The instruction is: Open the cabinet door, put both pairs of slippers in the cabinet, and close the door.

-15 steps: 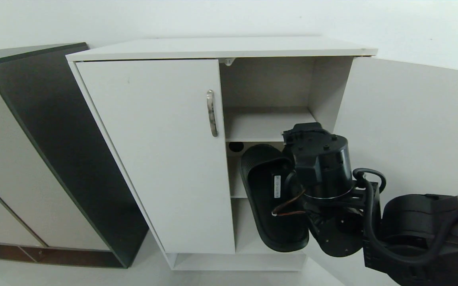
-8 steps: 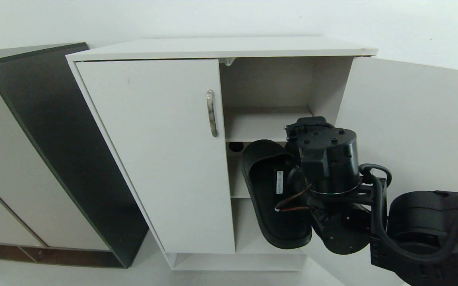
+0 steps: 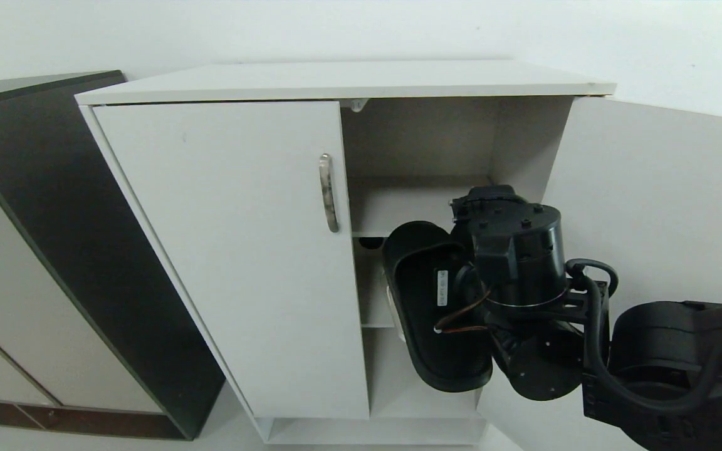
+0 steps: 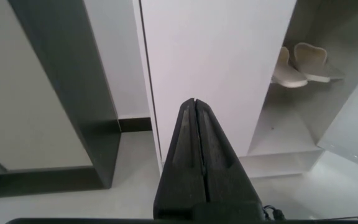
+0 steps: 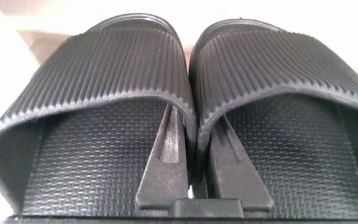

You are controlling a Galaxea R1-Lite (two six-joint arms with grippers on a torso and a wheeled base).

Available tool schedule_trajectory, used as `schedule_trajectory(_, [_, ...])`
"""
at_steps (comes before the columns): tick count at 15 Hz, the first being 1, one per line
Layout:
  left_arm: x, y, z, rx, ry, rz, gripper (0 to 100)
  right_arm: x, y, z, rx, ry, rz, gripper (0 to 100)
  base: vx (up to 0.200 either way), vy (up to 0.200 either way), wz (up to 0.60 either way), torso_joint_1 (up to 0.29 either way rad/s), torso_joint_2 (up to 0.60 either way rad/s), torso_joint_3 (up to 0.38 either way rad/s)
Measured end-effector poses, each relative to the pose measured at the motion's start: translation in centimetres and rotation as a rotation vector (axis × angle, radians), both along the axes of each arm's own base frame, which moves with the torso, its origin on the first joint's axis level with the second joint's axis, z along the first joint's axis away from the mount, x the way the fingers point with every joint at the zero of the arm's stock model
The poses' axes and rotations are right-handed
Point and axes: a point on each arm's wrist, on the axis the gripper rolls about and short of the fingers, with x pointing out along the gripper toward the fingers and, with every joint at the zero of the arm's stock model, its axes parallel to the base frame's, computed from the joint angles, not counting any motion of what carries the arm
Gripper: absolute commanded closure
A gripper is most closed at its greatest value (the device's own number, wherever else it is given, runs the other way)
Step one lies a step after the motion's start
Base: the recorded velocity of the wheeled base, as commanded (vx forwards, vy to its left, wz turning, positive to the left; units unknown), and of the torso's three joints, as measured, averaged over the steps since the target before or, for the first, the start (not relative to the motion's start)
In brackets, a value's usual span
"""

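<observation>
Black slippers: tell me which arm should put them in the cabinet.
Right. The right gripper is shut on the black slippers at the open side of the cabinet; the left gripper is shut, empty, facing the closed door.

shut left door (image 3: 229, 250) blocks its half of the cabinet (image 3: 336, 78); right half open.

The left claw (image 4: 194, 111) is seen with its fingers pressed together. The right arm (image 3: 519, 269) is held extended forward, and its claw (image 5: 196, 124) is clamped on the black slippers (image 5: 98, 81).

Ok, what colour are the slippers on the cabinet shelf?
Beige slippers, clearest in left wrist view.
</observation>
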Motion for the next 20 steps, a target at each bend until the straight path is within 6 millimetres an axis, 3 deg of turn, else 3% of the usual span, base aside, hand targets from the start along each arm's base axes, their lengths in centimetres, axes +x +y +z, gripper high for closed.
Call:
schedule_trajectory(7, [0.0,0.0,0.0,0.0,0.0,0.0,100,-0.1,0.1,-0.1,0.003,0.001,0.003,100,0.2,0.0,0.0,0.002,0.0,0.003])
schedule_trajectory(13, [0.0,0.0,0.0,0.0,-0.001,0.0,100,0.4,0.2,-0.1,0.012,-0.005,-0.001,100,0.0,0.0,0.0,0.0,0.0,0.0])
schedule_trajectory(20, [0.0,0.0,0.0,0.0,0.0,0.0,100,5.3,0.6,0.3,0.029,-0.032,-0.052,100,0.0,0.0,0.0,0.0,0.0,0.0])
